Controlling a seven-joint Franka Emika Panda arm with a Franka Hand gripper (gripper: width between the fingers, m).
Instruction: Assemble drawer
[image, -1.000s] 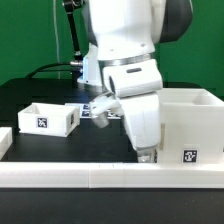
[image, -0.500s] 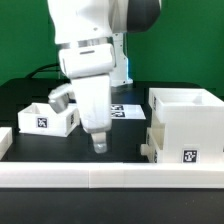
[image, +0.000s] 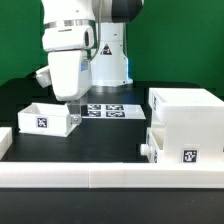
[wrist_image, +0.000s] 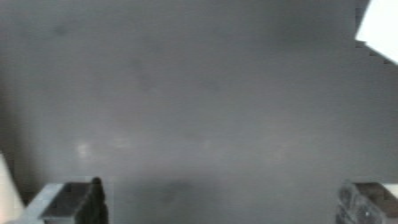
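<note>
now the robot's white hand (image: 70, 100) hangs above the black desk (image: 110, 138) toward the exterior view's left, over the far edge of a small open-top white plastic tray (image: 45, 118) and not touching it. in the wrist view the two dark fingertips (wrist_image: 71, 200) stand wide apart at the sides of the picture with only bare desk (wrist_image: 196, 100) between them, so the hand (wrist_image: 222, 202) is released and carries nothing. the small tray sits upright on the desk with a black-and-white square tag on the wall facing the camera, and its inside looks empty. well apart from it, at the exterior view's right, stands the large boxy white plastic housing (image: 185, 115), closed at the top, with another square tag low on its front. a small round white knob (image: 146, 150) sticks out low on the housing's side that faces the tray; whether it belongs to a second tray seated inside cannot be told. between tray and housing, farther back, the marker board (image: 105, 110) lies flat on the desk. a long low white rail (image: 110, 177) runs across the foreground in front of everything.
</note>
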